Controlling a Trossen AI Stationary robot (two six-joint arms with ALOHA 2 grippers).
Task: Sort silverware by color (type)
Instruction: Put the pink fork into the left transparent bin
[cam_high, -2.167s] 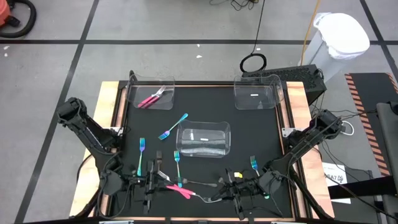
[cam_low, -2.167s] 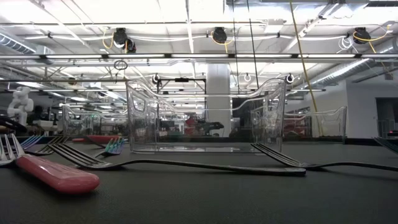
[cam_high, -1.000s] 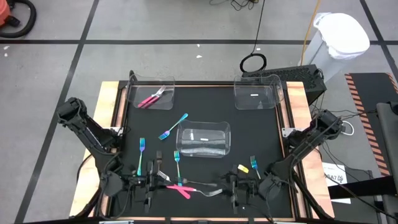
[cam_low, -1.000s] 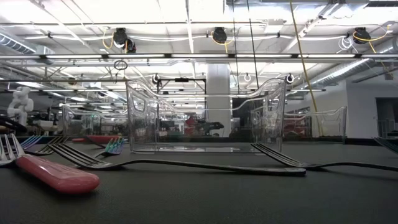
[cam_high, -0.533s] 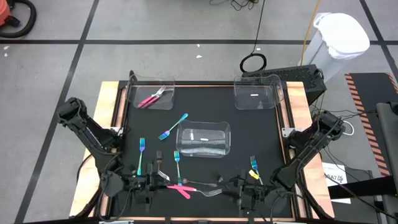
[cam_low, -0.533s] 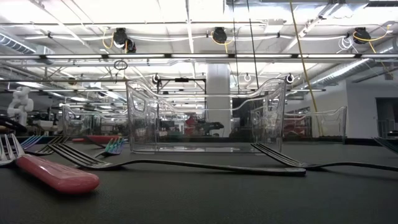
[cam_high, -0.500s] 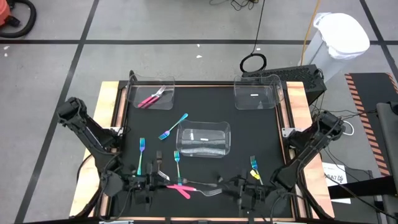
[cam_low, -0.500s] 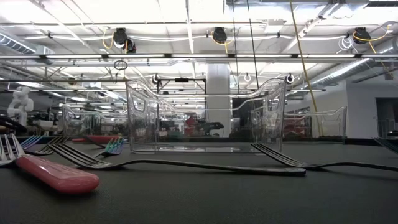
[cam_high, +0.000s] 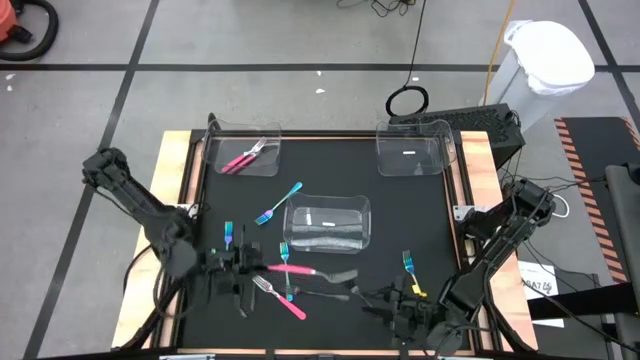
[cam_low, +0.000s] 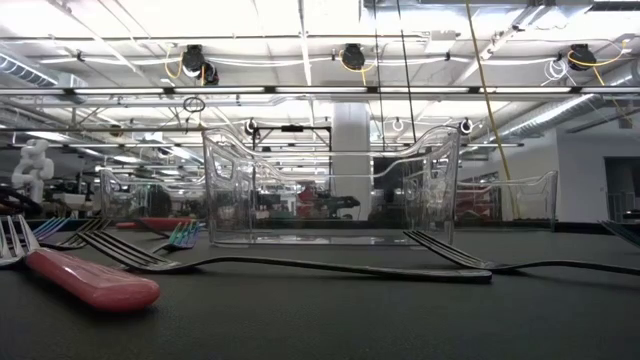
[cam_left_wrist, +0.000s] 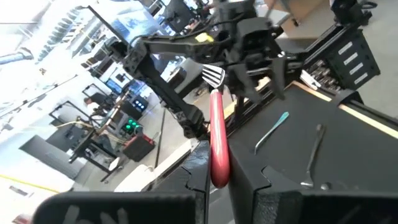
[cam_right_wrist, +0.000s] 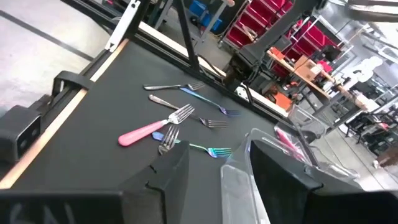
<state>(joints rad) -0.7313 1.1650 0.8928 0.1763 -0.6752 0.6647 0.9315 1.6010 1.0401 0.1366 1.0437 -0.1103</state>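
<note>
Left gripper (cam_left_wrist: 214, 180) clamped on pink fork (cam_left_wrist: 217, 140), lifted at lower left of the high view; carry level to the upper-left bin (cam_high: 243, 152), release low. Right gripper (cam_right_wrist: 214, 165) empty, jaws apart, lower right.

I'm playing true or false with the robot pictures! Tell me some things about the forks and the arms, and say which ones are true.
1. The left end effector is gripping a pink-handled fork. True.
2. The right end effector is carrying a spoon. False: it is open and holds nothing.
3. The clear bin at the table's far left corner has pink-handled silverware in it. True.
4. Every pink fork is already in a bin. False: besides the held one, another pink fork lies on the black mat near the left end effector.
5. A blue-teal fork lies on the mat beside the middle bin. True.
</note>
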